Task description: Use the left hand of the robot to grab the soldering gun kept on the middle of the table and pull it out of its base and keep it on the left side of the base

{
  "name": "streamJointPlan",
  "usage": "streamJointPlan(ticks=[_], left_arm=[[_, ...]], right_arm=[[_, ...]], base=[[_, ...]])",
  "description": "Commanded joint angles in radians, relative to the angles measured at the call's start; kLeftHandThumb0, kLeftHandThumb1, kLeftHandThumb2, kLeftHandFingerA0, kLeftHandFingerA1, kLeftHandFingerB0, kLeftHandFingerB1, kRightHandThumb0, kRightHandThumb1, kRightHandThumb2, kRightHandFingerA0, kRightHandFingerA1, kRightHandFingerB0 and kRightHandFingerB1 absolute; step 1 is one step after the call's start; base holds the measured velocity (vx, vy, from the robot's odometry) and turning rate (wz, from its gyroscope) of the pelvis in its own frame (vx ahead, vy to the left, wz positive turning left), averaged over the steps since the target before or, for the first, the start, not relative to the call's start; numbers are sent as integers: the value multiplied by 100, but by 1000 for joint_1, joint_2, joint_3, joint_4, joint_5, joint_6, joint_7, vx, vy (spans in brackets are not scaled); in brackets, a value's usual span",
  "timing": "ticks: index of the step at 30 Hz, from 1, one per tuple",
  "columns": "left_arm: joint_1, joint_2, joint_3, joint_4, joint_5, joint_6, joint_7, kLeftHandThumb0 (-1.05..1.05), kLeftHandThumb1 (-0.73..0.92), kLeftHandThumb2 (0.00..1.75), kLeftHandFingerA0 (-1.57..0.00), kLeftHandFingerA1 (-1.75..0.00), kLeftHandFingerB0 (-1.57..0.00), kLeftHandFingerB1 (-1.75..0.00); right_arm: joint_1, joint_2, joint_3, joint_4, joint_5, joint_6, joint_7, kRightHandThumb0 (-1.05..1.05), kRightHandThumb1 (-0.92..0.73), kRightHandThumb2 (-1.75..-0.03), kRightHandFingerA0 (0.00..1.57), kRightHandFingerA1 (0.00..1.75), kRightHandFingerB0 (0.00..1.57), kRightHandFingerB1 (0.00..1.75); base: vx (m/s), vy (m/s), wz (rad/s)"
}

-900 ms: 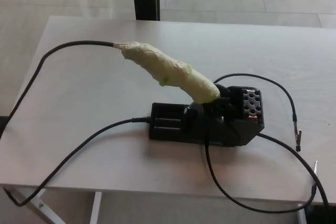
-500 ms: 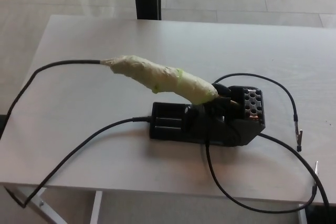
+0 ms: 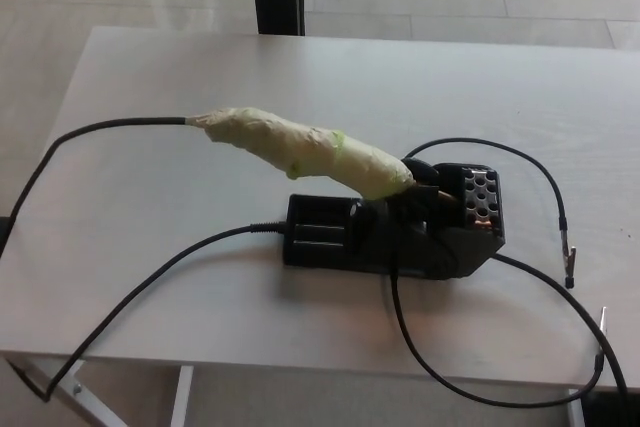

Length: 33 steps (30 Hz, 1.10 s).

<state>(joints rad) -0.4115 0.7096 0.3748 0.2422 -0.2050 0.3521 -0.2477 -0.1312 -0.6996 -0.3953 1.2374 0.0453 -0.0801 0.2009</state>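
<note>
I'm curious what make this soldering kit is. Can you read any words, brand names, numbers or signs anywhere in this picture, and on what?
None can be read.
Soldering gun: wrapped in plain pale green tape, no print.
Black base: no label visible from this side.
Table and cables: unmarked.

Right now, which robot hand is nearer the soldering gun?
Neither can be judged: no hand is in view. The soldering gun sits in its base, untouched.
</note>
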Motion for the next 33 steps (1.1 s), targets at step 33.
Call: streamJointPlan(ticks=[33], left_arm=[[-413,-216,-990,-180,459,-89,-257,-49,74,62,-55,-59,-51,-49]], right_arm=[[-43,-33,17,14,13,-20,16,-105,-39,-107,105,119,25,159]], base=[[0,0,0]])
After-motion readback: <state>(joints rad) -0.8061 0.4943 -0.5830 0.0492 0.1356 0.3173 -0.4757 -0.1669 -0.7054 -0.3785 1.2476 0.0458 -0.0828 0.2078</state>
